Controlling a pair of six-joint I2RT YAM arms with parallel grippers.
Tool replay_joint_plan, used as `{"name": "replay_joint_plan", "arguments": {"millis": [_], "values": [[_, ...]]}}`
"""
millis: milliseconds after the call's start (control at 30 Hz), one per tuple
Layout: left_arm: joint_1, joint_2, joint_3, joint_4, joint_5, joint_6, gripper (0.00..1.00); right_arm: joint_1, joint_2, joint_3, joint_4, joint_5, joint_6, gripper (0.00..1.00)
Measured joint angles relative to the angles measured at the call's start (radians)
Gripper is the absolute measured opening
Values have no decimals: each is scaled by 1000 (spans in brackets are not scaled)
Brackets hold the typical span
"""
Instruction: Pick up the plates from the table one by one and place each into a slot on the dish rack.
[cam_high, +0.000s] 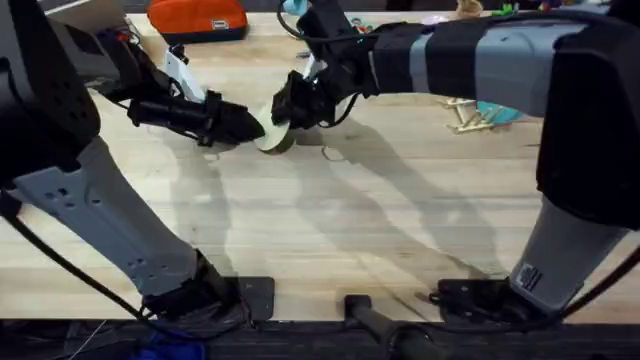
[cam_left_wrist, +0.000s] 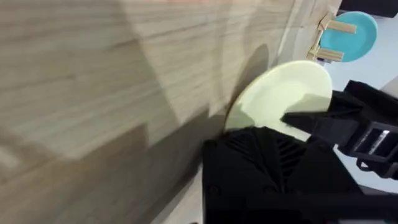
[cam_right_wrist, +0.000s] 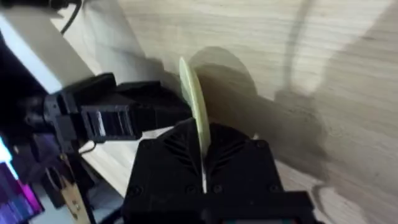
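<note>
Pale cream-green plate (cam_high: 272, 133) held on edge above light wood bench (cam_high: 330, 220), between both sets of fingers. We see right fingers (cam_right_wrist: 202, 163) closed on plate rim, plate edge running up from between them. Left fingers (cam_left_wrist: 292, 140) meet same plate from opposite side; we cannot tell whether they grip it. Teal-blue plate (cam_left_wrist: 352, 34) in dish rack (cam_left_wrist: 329, 40), well apart beyond held plate.
</note>
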Motion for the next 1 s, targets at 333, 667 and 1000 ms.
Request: {"name": "replay_joint_plan", "arguments": {"millis": [333,667,1000], "values": [[0,-2,0,-17,-8,48,41,-12,0,2,-55,-78,-165,29],[-20,-218,-4,-58,-249,91,41,-18,-53,41,-266,-39,-391,30],[-20,-622,-4,-183,-414,100,41,-57,-134,188,-573,137,-629,32]]}}
